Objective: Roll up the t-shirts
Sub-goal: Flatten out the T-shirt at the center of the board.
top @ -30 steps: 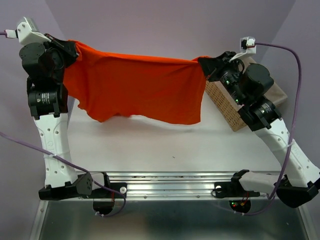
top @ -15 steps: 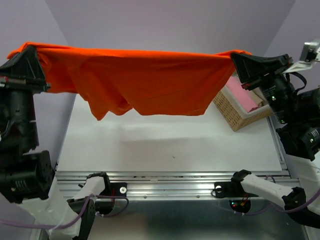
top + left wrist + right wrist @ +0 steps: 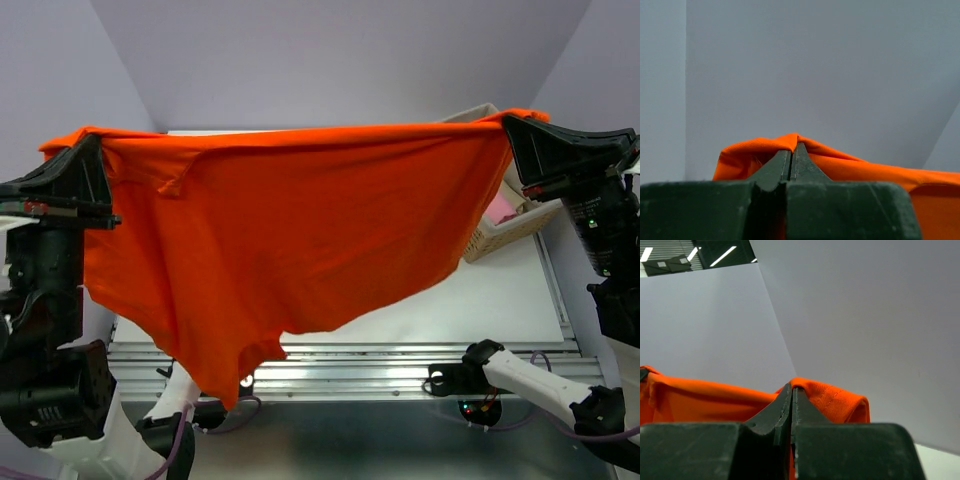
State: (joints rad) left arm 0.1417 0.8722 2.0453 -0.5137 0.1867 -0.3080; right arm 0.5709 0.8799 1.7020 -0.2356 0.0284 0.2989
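An orange-red t-shirt [image 3: 300, 230] hangs spread wide in the air between both arms, high above the table and close to the top camera. My left gripper [image 3: 92, 142] is shut on its left top corner, and my right gripper [image 3: 510, 122] is shut on its right top corner. The cloth droops lowest at the front left. In the left wrist view the closed left gripper [image 3: 794, 146] pinches an orange fold [image 3: 755, 150]. In the right wrist view the right gripper [image 3: 791, 386] clamps a stitched hem [image 3: 835, 397]. A pale pink t-shirt [image 3: 500, 208] lies in the basket.
A wicker basket [image 3: 505, 235] stands at the table's right side, partly hidden behind the shirt. The white table [image 3: 500, 300] shows below the cloth, with the metal rail [image 3: 380, 365] at its near edge. Purple walls close in the back and sides.
Both arms have lifted the shirt up and toward the camera, spreading it wider. The cloth now covers most of the table and part of the basket.
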